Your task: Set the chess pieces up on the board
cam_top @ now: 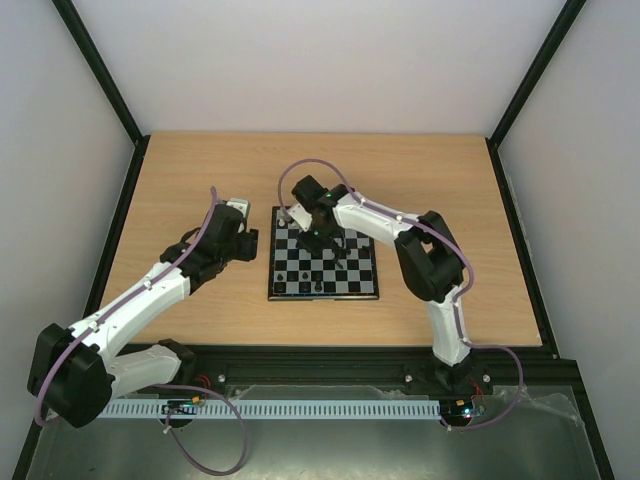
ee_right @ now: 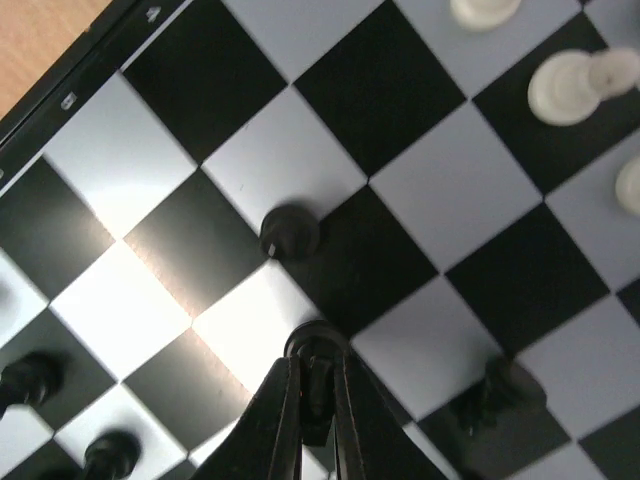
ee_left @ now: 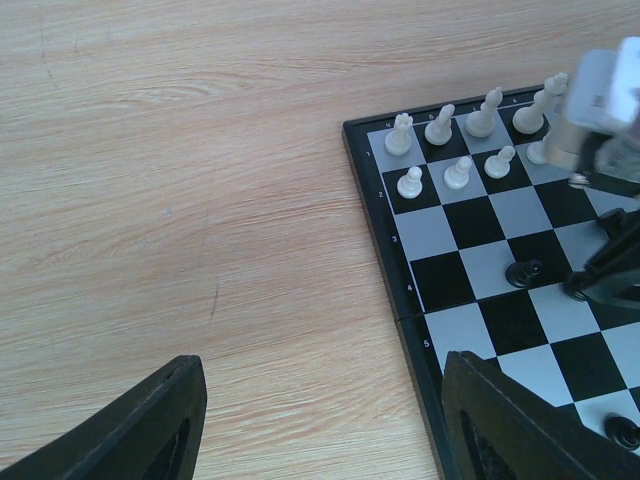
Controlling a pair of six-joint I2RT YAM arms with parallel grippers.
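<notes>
**Claw closed on a black piece over the board**

The board [cam_top: 272, 292] lies at the middle of the table [cam_top: 190, 170], in the centre of the top view, and both arms reach toward it. The right claw [ee_right: 315, 372] hangs over the board's upper middle in that view. Its wrist camera shows the fingers [ee_right: 280, 420] pinched together on a small black piece [ee_right: 316, 342], low in the frame, where a pale square meets a dark one. Just above it in that frame a second black chessman [ee_right: 290, 232] stands alone at the corner between squares. A third chessman [ee_right: 495, 395], also black, is at the lower right; whether it leans or lies flat I cannot tell. Two more dark chessmen [ee_right: 30, 375] sit near the lower left edge.

White pieces [ee_left: 440, 125] stand in two short rows at the board's corner, in the upper right of the left wrist view. The left claw [ee_left: 322, 365] hovers off the board over bare wood, to the board's left in the top view. Its fingers [ee_left: 150, 425] are spread wide with nothing between them.
</notes>
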